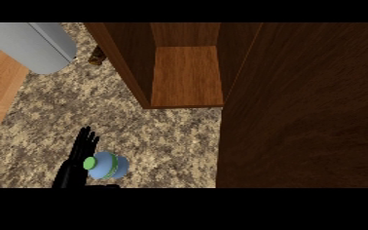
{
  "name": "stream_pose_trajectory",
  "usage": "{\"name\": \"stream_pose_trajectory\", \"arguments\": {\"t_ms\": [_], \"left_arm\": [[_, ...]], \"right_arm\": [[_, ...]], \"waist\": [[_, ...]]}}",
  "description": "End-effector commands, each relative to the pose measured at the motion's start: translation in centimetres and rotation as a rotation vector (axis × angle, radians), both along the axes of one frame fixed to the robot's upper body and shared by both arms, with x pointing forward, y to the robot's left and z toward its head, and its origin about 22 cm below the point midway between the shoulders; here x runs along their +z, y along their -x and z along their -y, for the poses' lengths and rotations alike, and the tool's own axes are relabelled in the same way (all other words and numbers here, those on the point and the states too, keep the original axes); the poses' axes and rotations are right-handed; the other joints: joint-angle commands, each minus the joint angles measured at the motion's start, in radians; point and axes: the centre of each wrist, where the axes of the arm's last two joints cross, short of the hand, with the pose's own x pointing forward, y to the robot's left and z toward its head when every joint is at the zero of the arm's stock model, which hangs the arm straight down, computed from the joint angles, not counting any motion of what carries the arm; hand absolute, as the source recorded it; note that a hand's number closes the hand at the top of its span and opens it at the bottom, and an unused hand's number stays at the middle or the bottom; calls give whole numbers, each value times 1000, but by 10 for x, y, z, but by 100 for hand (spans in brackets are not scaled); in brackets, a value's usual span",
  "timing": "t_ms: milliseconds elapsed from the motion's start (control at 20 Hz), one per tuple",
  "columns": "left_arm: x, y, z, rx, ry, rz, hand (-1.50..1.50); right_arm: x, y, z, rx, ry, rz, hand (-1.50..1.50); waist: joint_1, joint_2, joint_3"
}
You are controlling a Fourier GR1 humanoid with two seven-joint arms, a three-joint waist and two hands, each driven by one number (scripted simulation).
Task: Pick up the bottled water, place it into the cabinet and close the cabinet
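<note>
On the speckled tan granite worktop (165,131), seen from the head view, the pale blue plastic water bottle with a green cap (106,165) stands near the lower left, viewed almost from above so that its rounded shoulders and cap show best. The black left hand (78,157) is just beside it on its left, touching or nearly so, with fingers straight and pointing up the view rather than curled round the bottle; I judge it released, not yet grasping. The right hand does not show. Well apart, up and to the right, the dark brown wooden cabinet (187,73) is open, its lighter wood-grained shelf floor bare. The large dark wooden panel (295,107) filling the right side looks like its swung-out door, smooth and finely grained. A rounded grey metal object (39,44) sits at the upper left, and a strip of orange wood (9,85) borders the left edge. By my reading the task is at its start: the bottle is unlifted, and the placing and the closing of the door are both left.
</note>
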Motion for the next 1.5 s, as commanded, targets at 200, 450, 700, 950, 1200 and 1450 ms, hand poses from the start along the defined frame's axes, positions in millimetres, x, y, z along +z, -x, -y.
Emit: {"name": "stream_pose_trajectory", "arguments": {"t_ms": [200,450,700,950,1200,1450], "left_arm": [[-37,-16,5,-52,32,35,-150],[-53,-21,22,-58,40,79,150],[-58,-20,19,-58,-100,120,150],[-71,-15,40,-106,-237,234,150],[-60,-41,18,-177,-262,275,150],[-46,-69,43,-171,-202,289,150]], "right_arm": [[37,15,2,-22,62,68,-150],[31,13,-2,-26,68,69,-150],[31,15,-4,-20,50,67,-150],[13,13,2,-20,61,50,-150],[29,13,13,-23,84,51,-150],[42,21,12,-14,67,47,-150]], "waist": [[-4,-1,0],[0,1,-1],[6,2,0],[2,4,0],[4,8,0],[11,1,2]]}}
